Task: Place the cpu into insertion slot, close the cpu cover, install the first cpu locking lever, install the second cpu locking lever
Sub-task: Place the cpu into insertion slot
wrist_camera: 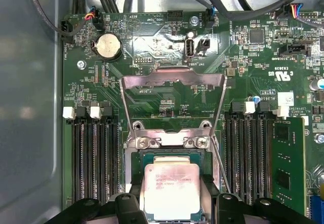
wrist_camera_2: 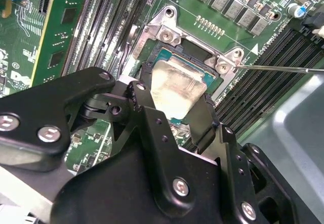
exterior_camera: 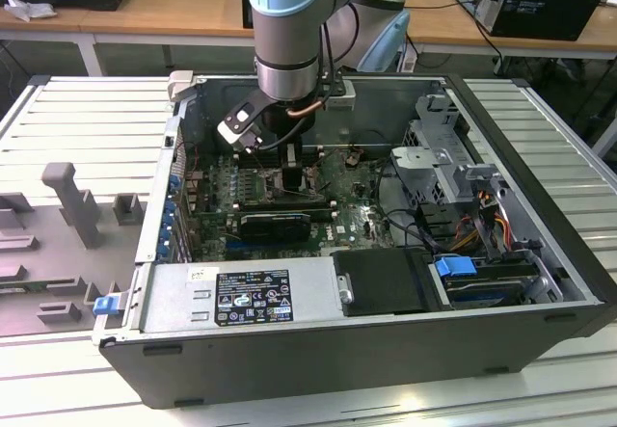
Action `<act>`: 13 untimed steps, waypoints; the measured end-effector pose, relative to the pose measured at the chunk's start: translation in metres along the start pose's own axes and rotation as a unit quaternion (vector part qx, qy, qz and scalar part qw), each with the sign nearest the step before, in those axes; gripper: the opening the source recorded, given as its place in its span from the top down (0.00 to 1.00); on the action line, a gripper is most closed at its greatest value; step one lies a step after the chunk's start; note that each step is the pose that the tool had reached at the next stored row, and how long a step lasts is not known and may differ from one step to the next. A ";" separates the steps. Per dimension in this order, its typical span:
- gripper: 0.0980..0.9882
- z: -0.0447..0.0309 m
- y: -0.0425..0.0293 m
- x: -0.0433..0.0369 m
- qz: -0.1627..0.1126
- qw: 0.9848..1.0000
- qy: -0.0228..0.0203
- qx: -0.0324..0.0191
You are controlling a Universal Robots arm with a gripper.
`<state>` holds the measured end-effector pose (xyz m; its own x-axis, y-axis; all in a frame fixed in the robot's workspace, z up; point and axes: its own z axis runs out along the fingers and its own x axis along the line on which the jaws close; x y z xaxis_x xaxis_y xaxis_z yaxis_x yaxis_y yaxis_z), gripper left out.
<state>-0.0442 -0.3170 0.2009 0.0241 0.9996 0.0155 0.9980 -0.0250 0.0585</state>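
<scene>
**The gripper (wrist_camera_2: 174, 96) is holding the cpu (wrist_camera_2: 178, 85) at the insertion slot (wrist_camera_2: 163, 32), jaws clamping two opposite edges.**
In the first wrist view the cpu (wrist_camera: 172, 189) is lying flat between the jaws, square to the insertion slot (wrist_camera: 167, 142) directly beneath; whether it is fully seated cannot be judged. The cpu cover (wrist_camera: 172, 74) is standing open just beyond the jaws, leaving the slot unobstructed. A thin locking lever (wrist_camera: 220, 169) is running beside one jaw, and memory slots (wrist_camera: 93, 158) are flanking both.

cpu (wrist_camera: 171, 191) in insertion slot (wrist_camera: 135, 176) — cpu cover (wrist_camera: 172, 75) upright along one edge
</scene>
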 end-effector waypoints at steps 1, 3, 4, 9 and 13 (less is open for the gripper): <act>0.52 0.0000 0.0000 0.0000 0.000 1.000 0.000 0.000; 0.51 0.0001 0.0000 0.0000 0.000 1.000 0.000 0.000; 0.51 0.0001 0.0000 0.0000 0.000 1.000 0.000 0.000; 0.44 -0.0016 0.0001 0.0001 0.000 1.000 0.000 0.000; 0.45 -0.0085 0.0005 0.0002 0.001 1.000 0.000 0.000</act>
<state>-0.0442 -0.3169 0.2094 0.0259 0.9995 0.0153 0.9979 -0.0268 0.0586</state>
